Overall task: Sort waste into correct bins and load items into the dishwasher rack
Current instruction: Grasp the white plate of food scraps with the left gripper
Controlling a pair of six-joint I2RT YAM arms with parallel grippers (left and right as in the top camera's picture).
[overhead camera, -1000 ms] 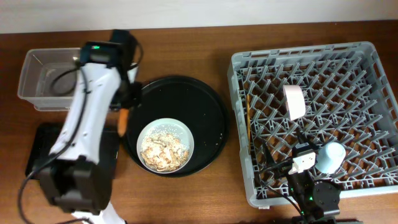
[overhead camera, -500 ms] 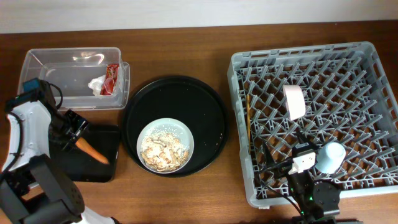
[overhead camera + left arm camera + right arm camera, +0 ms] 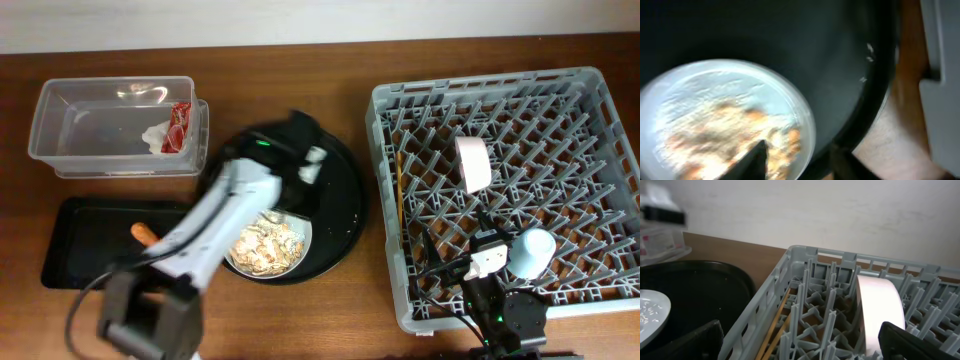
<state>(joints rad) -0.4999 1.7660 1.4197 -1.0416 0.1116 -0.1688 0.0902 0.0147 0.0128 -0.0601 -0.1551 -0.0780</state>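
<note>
My left gripper (image 3: pixel 300 205) (image 3: pixel 799 160) is open and empty, low over the right rim of the pale plate (image 3: pixel 240 215) (image 3: pixel 715 95), which holds beige food scraps (image 3: pixel 262 245) (image 3: pixel 725 135). The carrot piece (image 3: pixel 145 233) lies in the shallow black tray (image 3: pixel 90 265). The red wrapper (image 3: pixel 181 125) and white tissue (image 3: pixel 156 135) lie in the clear tub (image 3: pixel 70 110). The grey rack (image 3: pixel 600 110) (image 3: pixel 765 300) holds the white bowl (image 3: pixel 473 163) (image 3: pixel 880 310), the chopsticks (image 3: pixel 400 190) (image 3: pixel 779 322) and the light-blue cup (image 3: pixel 532 250). My right gripper (image 3: pixel 462 250) (image 3: pixel 802 345) is open and empty over the rack's front.
The plate stands on a large round black tray (image 3: pixel 340 190) (image 3: pixel 790 45) between the bins and the rack. Bare wood shows between that tray and the rack (image 3: pixel 940 100). A wall runs behind the table.
My left arm has swung right from the shallow black tray, leaving the carrot there, to the plate on the round tray. The right arm has not moved.
</note>
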